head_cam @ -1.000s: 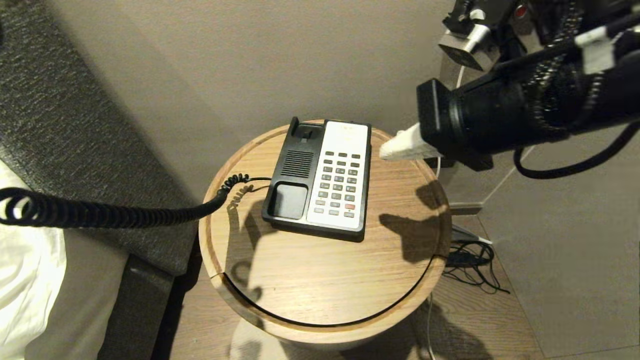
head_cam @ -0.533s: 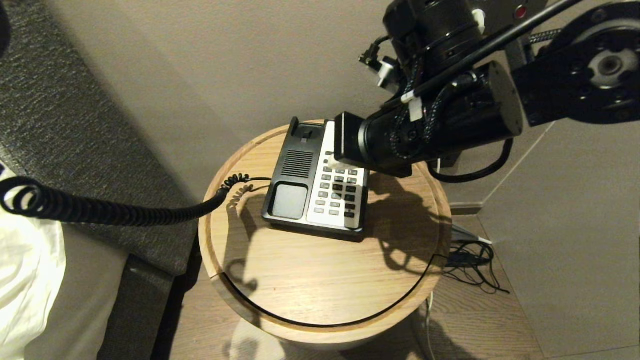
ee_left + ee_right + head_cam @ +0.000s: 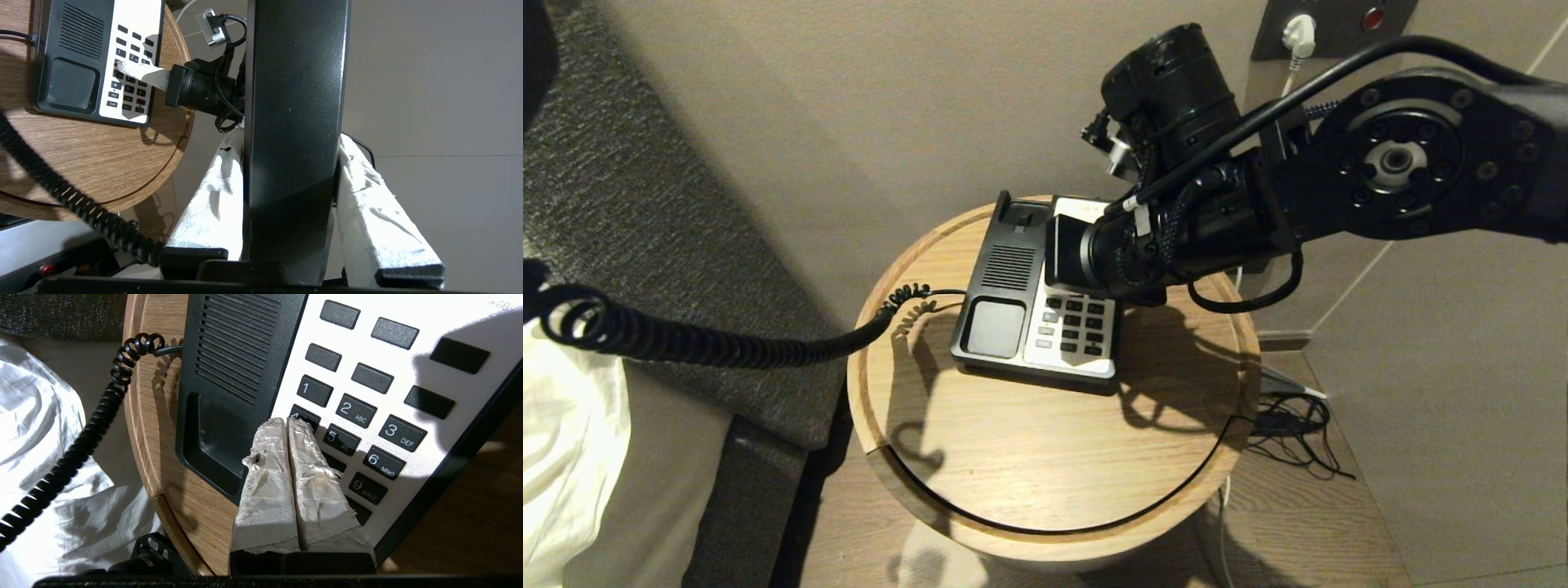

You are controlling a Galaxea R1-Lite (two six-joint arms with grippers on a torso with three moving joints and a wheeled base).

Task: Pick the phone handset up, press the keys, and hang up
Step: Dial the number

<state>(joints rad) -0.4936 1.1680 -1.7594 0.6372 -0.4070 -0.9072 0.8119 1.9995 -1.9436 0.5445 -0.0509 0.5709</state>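
My left gripper (image 3: 290, 141) is shut on the phone handset (image 3: 294, 102), a glossy black bar clamped between its white-wrapped fingers (image 3: 212, 196); only the handset's dark edge shows in the head view, at the far left. The handset's coiled cord (image 3: 711, 347) stretches left from the black-and-white phone base (image 3: 1005, 286) on the round wooden table (image 3: 1054, 457). The cradle stands empty. My right gripper (image 3: 288, 421) is shut with nothing held, its fingertips together on the "4" key of the keypad (image 3: 367, 416). In the head view the right arm (image 3: 1160, 245) covers the upper keys, and the left wrist view shows the right gripper (image 3: 122, 67) on the keypad.
A dark upholstered bed side (image 3: 621, 188) and white sheet (image 3: 564, 441) lie left of the table. A wall socket with a white plug (image 3: 1294, 33) is behind, and loose cables (image 3: 1290, 425) lie on the floor to the right.
The right arm has swung in from the right and come down over the keypad, bringing its shut fingers onto the keys. The cord's far end has shifted slightly.
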